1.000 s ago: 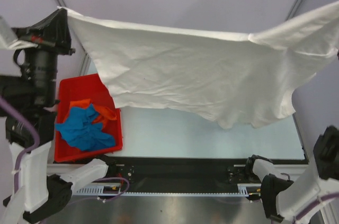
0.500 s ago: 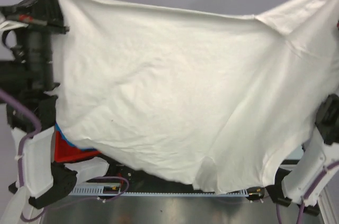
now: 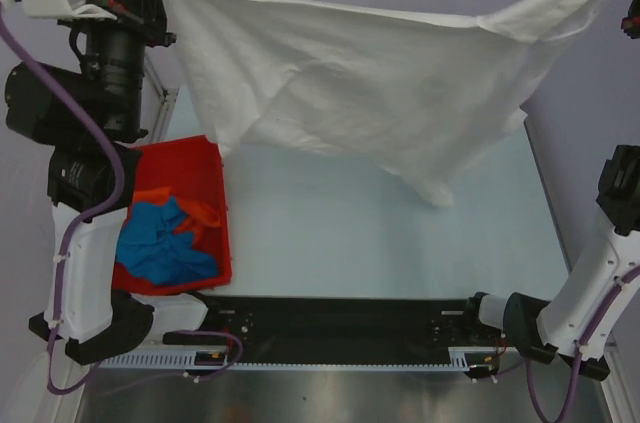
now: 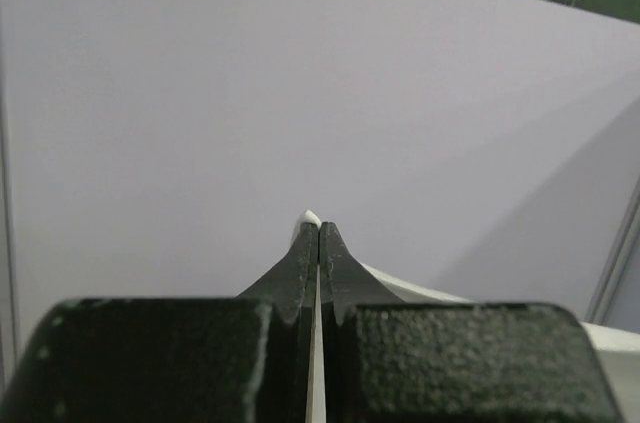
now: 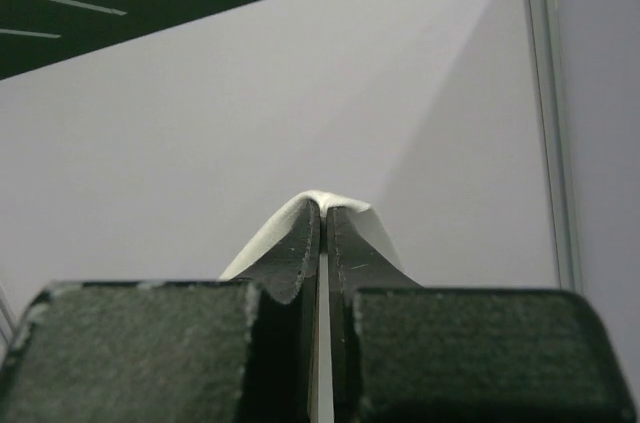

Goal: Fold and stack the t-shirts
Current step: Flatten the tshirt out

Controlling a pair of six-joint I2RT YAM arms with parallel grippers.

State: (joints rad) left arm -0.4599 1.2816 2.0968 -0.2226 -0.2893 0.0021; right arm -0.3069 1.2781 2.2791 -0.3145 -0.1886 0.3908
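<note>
The left arm [image 3: 85, 173] stands upright at the left side of the table [image 3: 380, 243], its wrist bent toward the middle. The left gripper [image 4: 319, 231] is clamped tight on 1 top corner of the white shirt [image 3: 380, 93]; in the left wrist view the fingers [image 4: 303, 263] meet with only a sliver of white cloth between them. The right arm [image 3: 590, 283] rises along the right edge and mostly leaves the overhead view. In its wrist view the right gripper [image 5: 323, 213] is likewise pinched closed on a white fold of the shirt's other top corner. The shirt hangs stretched between the 2 grippers, high over the far half of the table. Its top edge sags a little in the middle, and its lowest point droops right of centre; whether that tip touches the table cannot be told. No print can be made out on the cloth. At the left, the red bin [image 3: 222, 193] holds a crumpled blue shirt [image 3: 160, 248] lying on an orange shirt [image 3: 205, 213]. Half a second ago the white shirt billowed toward the camera and covered most of the table, the bin and the arm bases. It has since drawn back and up, so the bin and the near table show again, much as they did 1 second ago.
</note>
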